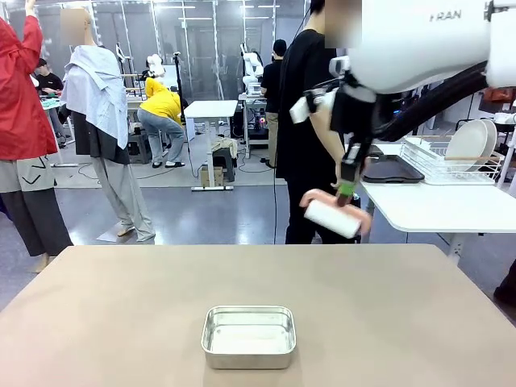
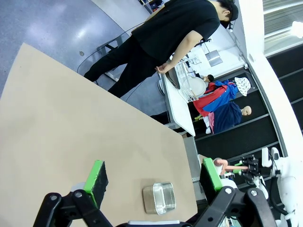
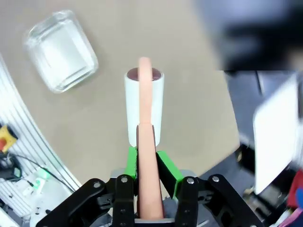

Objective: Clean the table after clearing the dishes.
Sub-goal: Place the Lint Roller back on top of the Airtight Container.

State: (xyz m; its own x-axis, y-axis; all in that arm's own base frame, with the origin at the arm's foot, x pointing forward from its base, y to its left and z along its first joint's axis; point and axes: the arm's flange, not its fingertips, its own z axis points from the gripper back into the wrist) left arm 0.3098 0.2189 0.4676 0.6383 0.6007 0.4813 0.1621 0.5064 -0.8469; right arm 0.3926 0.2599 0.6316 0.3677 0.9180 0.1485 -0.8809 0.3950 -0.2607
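A pink-handled roller point(image 3: 144, 106) is clamped in the right gripper point(image 3: 150, 165) above the table point(image 1: 121, 306), while plates point(image 1: 472, 143) racked on the side table and the left gripper point(image 2: 154, 182), spread apart, are seen elsewhere.

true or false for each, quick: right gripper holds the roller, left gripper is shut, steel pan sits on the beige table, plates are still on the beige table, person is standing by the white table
1. The right gripper is clamped on the pink handle of the roller. True.
2. The left gripper is shut. False: its jaws stand wide open, holding nothing.
3. The steel pan sits on the beige table. True.
4. Plates lie on the beige table. False: white plates stand in a wire rack on the white table.
5. The person stands beside the white table. True.
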